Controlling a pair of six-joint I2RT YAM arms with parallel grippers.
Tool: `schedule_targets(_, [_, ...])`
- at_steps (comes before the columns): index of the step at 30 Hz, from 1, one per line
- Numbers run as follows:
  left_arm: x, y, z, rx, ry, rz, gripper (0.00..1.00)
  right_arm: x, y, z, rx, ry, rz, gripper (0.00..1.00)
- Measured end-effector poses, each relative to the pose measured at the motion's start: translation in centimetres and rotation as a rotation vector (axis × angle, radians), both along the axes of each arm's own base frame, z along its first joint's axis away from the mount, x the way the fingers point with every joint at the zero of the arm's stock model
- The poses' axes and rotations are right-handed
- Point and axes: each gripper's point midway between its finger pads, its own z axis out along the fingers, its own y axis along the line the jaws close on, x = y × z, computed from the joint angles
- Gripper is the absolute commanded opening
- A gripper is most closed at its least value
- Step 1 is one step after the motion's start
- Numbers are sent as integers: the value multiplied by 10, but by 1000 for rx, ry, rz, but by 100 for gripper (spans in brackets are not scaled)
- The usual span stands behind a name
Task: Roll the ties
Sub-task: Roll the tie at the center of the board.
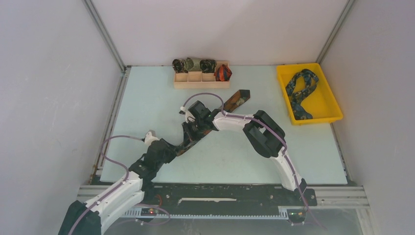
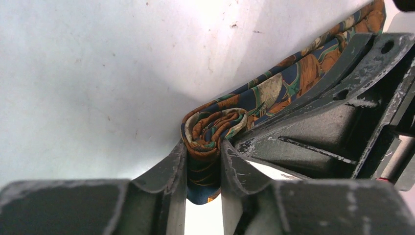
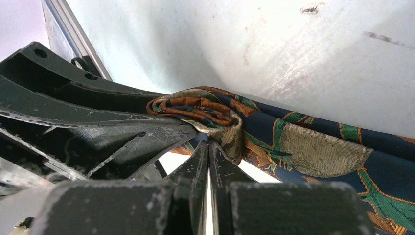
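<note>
Left gripper (image 2: pixel 203 147) fills the bottom of the left wrist view, fingers clamped across the small coil at the narrow end of the brown-orange tie (image 2: pixel 293 78). The coil is only a few turns, loose, standing on edge between the pads. Right gripper (image 3: pixel 209 147) sits bottom centre of its own view, fingers pressed nearly flat together with the tips at the underside of the same coil. It looks like they nip one layer of fabric, but the pinch itself is hidden.

In the top view both grippers meet mid-frame on the table (image 1: pixel 156 107). The rest of the tie runs flat toward the upper right. The wooden tray (image 1: pixel 182 84) at top centre holds rolled ties (image 1: pixel 194 64), and the yellow bin (image 1: pixel 329 98) at upper right holds a navy tie (image 1: pixel 299 90).

Risks, as judged:
- The coil is slack, so releasing either grip could let it spring open.
- The fabric looks slick, so turns may telescope sideways if the two grippers rotate unevenly.
- The two grippers are crowded close and could knock each other.
- The long flat tail may drag and skew the roll.
</note>
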Motion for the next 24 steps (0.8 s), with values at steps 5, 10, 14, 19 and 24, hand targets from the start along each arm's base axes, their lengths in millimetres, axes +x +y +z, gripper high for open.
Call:
schedule_targets(5, [-1,1,3,-3,-5,0,6,1,1,2,1,3,-3,6])
schedule_targets(10, [-7,6,7,22,28,8,3,9,9,15,19,-12,-22,7])
schedule_targets(14, [-9,9,15,43,58,13,2,13,17,26,40,-37,-26,7])
schedule_targets(19, [-12,11,21,61,84,18,1,7,23,28,40,-42,-14,7])
schedule_targets(24, [-16,15,19,88,125,23,0,0,25,27,32,-42,-5,6])
